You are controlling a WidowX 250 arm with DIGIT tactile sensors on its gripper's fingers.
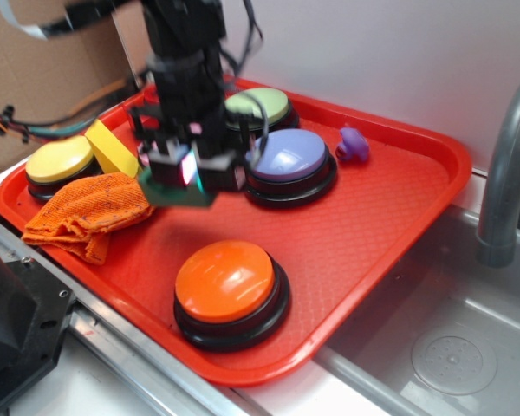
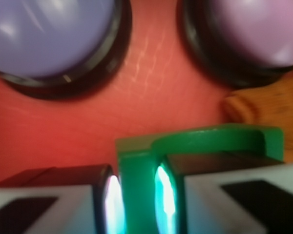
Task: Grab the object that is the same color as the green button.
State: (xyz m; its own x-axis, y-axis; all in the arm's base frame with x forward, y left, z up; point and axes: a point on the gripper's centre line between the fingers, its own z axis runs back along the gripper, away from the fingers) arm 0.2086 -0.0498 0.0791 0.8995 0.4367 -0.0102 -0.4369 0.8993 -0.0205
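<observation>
Gripper [image 1: 187, 165] clamped on dark green notched block [image 2: 136, 180], one leg pinched between fingers. Block held above red tray [image 1: 364, 217], between orange mesh cloth [image 1: 87, 212] and purple button [image 1: 288, 156].

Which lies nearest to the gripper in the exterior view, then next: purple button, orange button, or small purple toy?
From the gripper, which holds the green block:
1. Purple button, just beside it.
2. Orange button, at the tray's front.
3. Small purple toy, past the purple button.
</observation>
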